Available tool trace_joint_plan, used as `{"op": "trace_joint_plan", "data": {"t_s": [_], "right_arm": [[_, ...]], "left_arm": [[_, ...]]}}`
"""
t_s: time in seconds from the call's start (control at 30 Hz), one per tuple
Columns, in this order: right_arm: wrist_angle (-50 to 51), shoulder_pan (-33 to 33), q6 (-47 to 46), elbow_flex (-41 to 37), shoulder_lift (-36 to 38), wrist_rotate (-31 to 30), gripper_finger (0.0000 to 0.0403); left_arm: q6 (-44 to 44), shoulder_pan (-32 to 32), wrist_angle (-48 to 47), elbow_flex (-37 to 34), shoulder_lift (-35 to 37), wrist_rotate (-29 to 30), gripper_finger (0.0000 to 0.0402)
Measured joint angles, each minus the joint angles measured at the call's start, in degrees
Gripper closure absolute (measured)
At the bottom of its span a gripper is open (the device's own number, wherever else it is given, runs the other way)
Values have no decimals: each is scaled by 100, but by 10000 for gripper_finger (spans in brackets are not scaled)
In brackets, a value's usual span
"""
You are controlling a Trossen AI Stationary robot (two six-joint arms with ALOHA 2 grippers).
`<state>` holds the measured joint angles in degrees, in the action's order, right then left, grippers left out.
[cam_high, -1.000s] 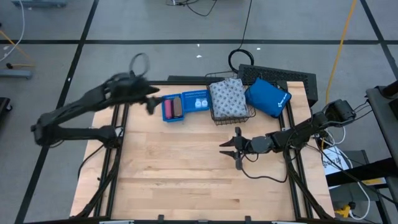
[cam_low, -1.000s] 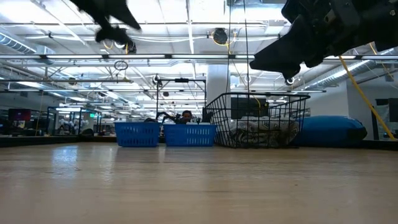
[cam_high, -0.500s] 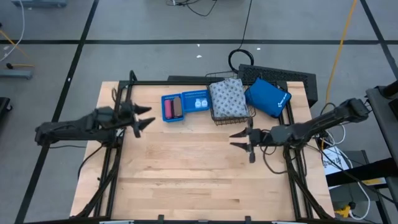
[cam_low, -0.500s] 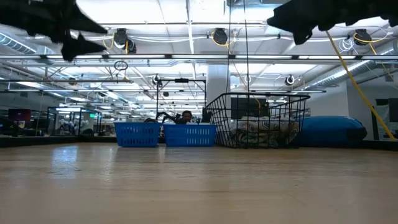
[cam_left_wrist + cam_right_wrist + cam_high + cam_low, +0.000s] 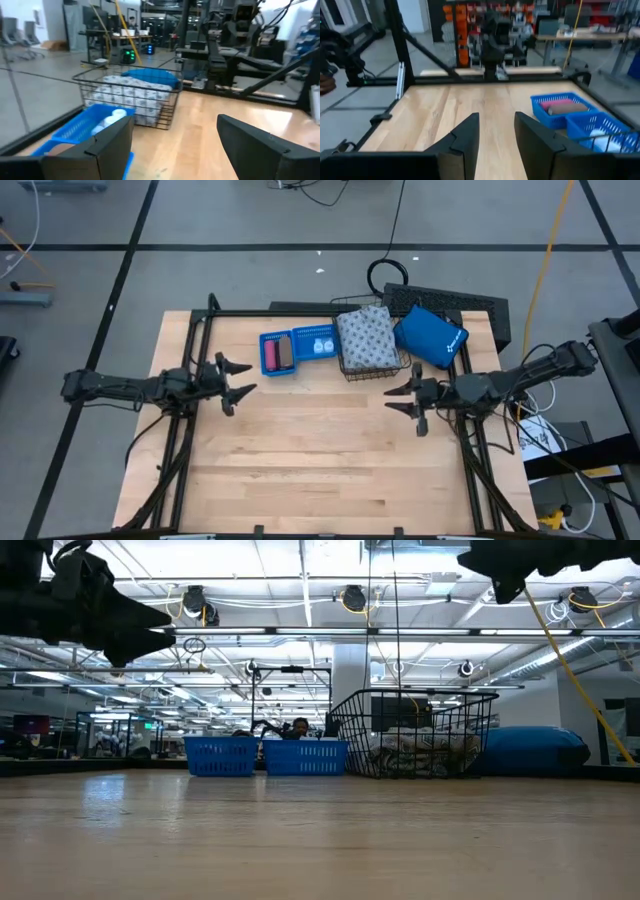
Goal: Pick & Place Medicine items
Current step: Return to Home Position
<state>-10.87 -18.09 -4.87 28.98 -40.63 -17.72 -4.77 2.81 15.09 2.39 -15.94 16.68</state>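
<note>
The pink block (image 5: 269, 356) and the dark brown block (image 5: 285, 352) lie side by side in one blue tray (image 5: 276, 338). Two white bottles (image 5: 320, 347) sit in the neighbouring blue tray (image 5: 316, 331). The grey-white patterned pack (image 5: 366, 338) fills a wire basket (image 5: 345, 370). My left gripper (image 5: 240, 380) hangs open above the table, left of and nearer than the trays. My right gripper (image 5: 393, 399) is open too, above the table just nearer than the basket. The left wrist view shows the bottles (image 5: 111, 116) and pack (image 5: 134, 96); the right wrist view shows the pink block (image 5: 563, 106).
A bright blue padded pouch (image 5: 431, 336) lies right of the basket at the table's far right corner, with a dark board (image 5: 480, 304) behind it. Trays, basket and pouch line the far edge (image 5: 305, 755). Bare wood (image 5: 310, 450) stretches across the middle and near side.
My left gripper has swung from high up at the far edge, beside the trays, toward the near-left and come down. My right gripper has drawn back toward the table's right and far side and risen. Nothing on the table has moved.
</note>
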Motion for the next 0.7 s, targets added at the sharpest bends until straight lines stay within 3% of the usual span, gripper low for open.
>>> {"op": "trace_joint_plan", "data": {"t_s": [0.17, 0.3, 0.43, 0.7], "right_arm": [[-163, 17, 416, -569, 744, 357, 287], [-758, 151, 295, -1306, 1453, 895, 287], [-1133, 313, 256, -1871, 2126, 1055, 287], [-1154, 724, 186, -2413, 3041, 1388, 287]], "left_arm": [[126, 6, -358, 0, 271, 279, 107], [101, 6, -602, 0, 378, 291, 107], [-27, 6, -688, 0, 357, 284, 107], [-40, 6, -801, 0, 347, -185, 107]]}}
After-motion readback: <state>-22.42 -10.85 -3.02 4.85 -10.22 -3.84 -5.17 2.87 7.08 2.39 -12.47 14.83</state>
